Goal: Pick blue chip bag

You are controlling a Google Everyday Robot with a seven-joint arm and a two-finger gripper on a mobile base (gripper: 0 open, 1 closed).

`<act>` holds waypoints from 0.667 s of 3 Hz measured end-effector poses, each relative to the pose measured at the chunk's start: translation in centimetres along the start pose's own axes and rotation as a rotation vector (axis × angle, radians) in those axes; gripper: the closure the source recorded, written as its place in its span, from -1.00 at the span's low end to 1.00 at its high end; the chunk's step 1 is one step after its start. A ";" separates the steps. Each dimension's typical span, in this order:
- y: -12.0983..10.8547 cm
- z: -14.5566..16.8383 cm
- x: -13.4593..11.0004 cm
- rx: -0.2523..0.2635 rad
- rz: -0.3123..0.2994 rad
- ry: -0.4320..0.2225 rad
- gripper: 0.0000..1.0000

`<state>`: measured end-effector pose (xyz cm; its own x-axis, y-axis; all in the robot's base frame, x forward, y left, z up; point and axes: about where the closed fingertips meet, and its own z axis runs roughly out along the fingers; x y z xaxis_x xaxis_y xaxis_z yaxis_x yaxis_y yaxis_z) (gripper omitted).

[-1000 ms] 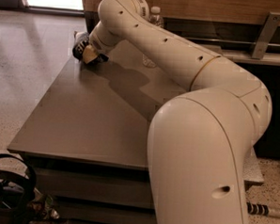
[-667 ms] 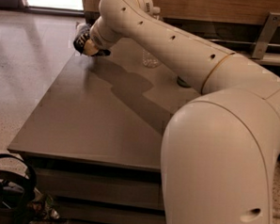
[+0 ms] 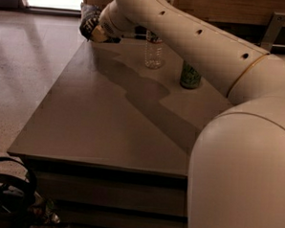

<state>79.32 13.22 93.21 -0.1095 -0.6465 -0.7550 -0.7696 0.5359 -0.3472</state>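
The blue chip bag [image 3: 88, 16] is a small crinkled dark navy bag with pale lettering. It hangs at the end of my gripper [image 3: 93, 29], above the far left corner of the grey table [image 3: 99, 118]. My gripper is shut on the bag and holds it off the table top. The cream arm reaches in from the lower right across the table and hides part of the bag.
A clear water bottle [image 3: 154, 52] stands at the far middle of the table. A green soda can [image 3: 190, 76] stands to its right, close under the arm. A wooden wall panel and a metal rail run behind the table. Dark cables lie on the floor at lower left.
My gripper has risen with the blue chip bag, which now hangs above the table corner. The arm has lifted, so the bottle and the can show under it.
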 end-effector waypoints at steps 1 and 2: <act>-1.8 -2.6 -1.1 0.035 0.003 -0.020 1.00; -3.4 -5.1 -1.7 0.045 0.014 -0.034 1.00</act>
<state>78.91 9.75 98.50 -0.0977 -0.6202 -0.7783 -0.7390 0.5691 -0.3607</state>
